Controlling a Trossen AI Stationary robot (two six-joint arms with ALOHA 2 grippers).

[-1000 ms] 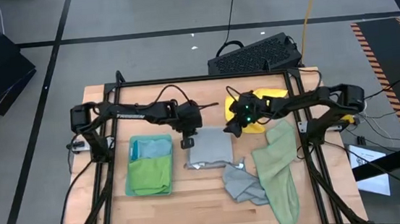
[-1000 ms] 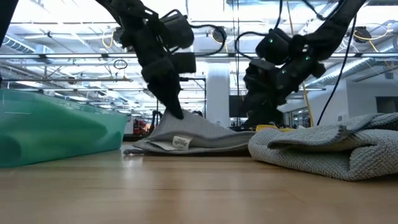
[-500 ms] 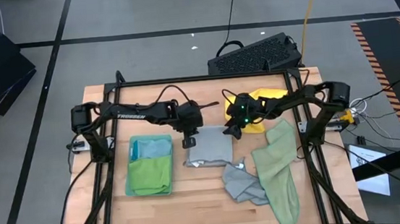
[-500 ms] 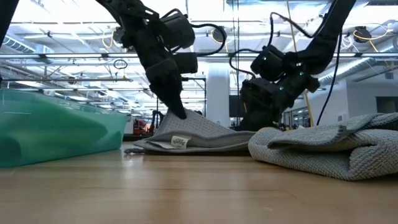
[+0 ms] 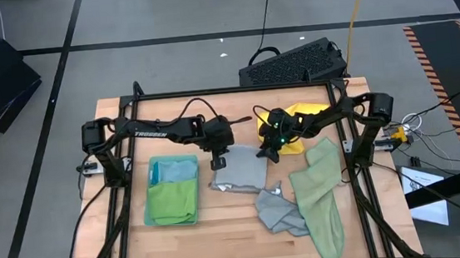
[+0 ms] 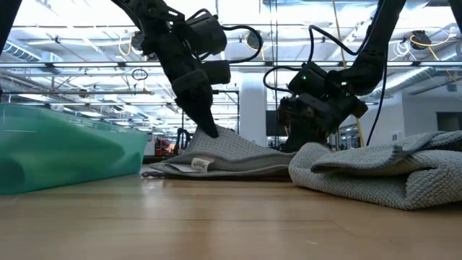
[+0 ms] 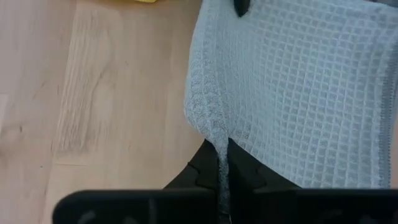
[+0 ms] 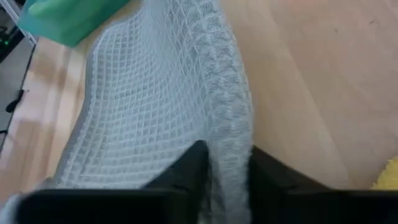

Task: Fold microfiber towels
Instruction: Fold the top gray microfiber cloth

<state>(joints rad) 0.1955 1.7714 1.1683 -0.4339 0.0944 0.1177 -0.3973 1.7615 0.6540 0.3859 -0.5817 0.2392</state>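
A grey waffle-weave towel (image 5: pixel 240 173) lies in the middle of the table, its white label (image 6: pixel 198 165) at the near left. My left gripper (image 5: pixel 217 160) is shut on its far left corner, and my right gripper (image 5: pixel 265 152) is closing on its far right corner. A crumpled grey towel (image 5: pixel 277 213) and a pale sage green towel (image 5: pixel 319 196) lie to the right. A yellow towel (image 5: pixel 305 112) lies behind my right gripper. My left gripper pinches the towel's far left corner (image 7: pixel 219 148) between its two fingers, slanting down from the far left. That corner is raised into a ridge (image 6: pixel 220 136); the rest lies on the table. My right gripper has the towel's far right edge (image 8: pixel 231 146) between its two fingers (image 8: pixel 194 163), slanting down from the far right. The cloth stands up as a bunched ridge there, and the rest of the towel slopes down onto the table.
A teal bin (image 5: pixel 173 191) with folded green and light blue towels stands left of the grey towel. A black frame rail (image 5: pixel 235 89) runs around the table. Bare wood lies along the near edge (image 5: pixel 224 246).
My right gripper has sunk down onto the grey towel's far right corner, rolling as it went. The towel's far left corner stays raised in my left gripper.
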